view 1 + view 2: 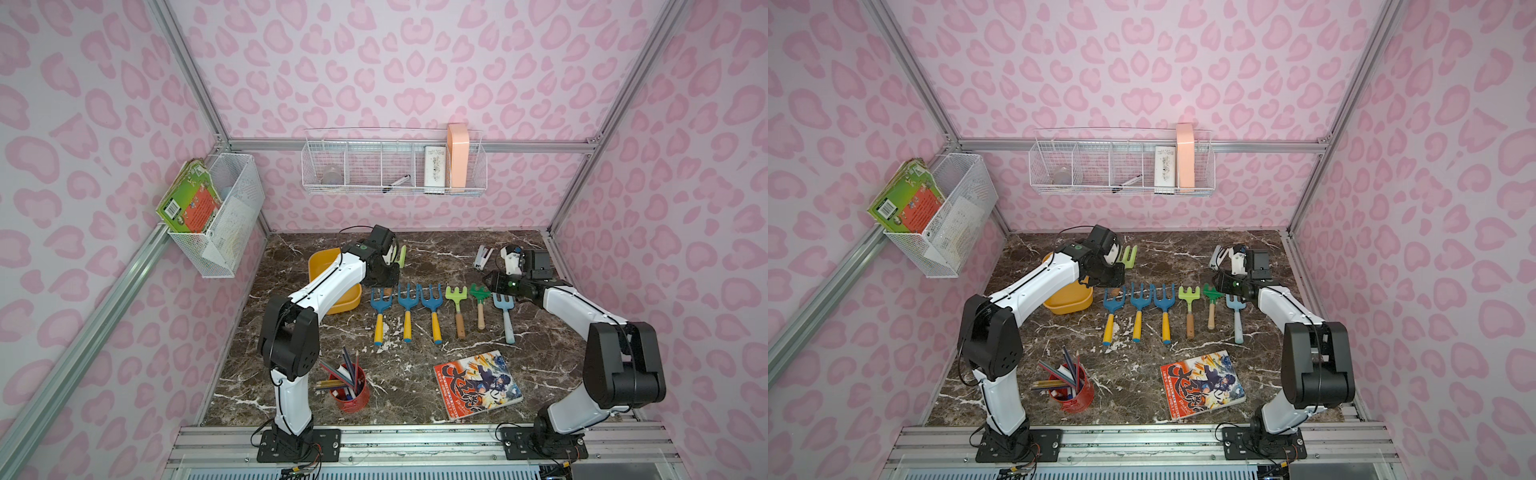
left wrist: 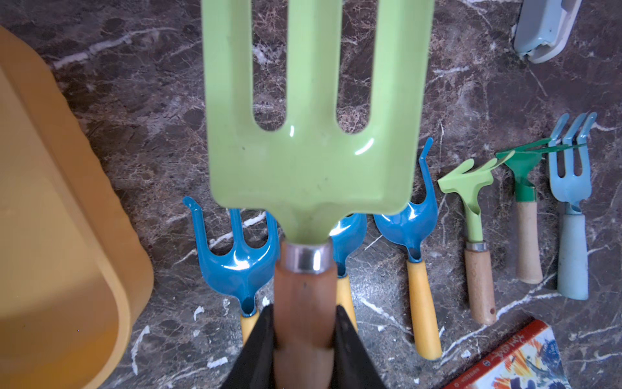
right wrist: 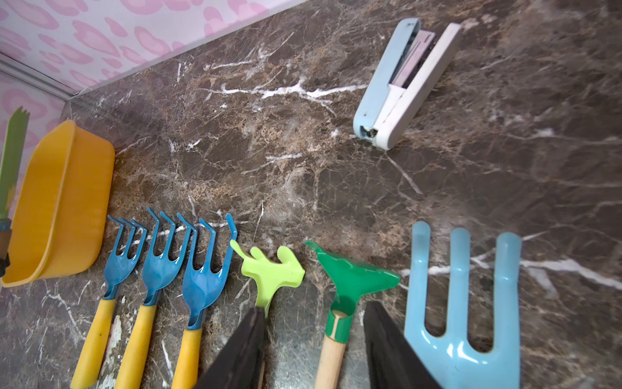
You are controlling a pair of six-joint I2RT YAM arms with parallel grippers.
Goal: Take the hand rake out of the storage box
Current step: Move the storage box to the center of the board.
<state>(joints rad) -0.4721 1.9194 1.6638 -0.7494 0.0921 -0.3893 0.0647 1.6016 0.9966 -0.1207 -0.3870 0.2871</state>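
Observation:
My left gripper is shut on the brown wooden handle of the hand rake, which has a light green head with three flat tines. In both top views the hand rake hangs in the air over the marble, just right of the yellow-orange storage box. The left arm hides part of the box. The box shows beside the rake in the left wrist view. My right gripper stands open above a dark green rake lying on the table, holding nothing.
Several hand tools lie in a row on the marble, from blue forks to a pale blue fork. A stapler lies at the back right. In front are a red pencil cup and a comic book. Wire baskets hang on the walls.

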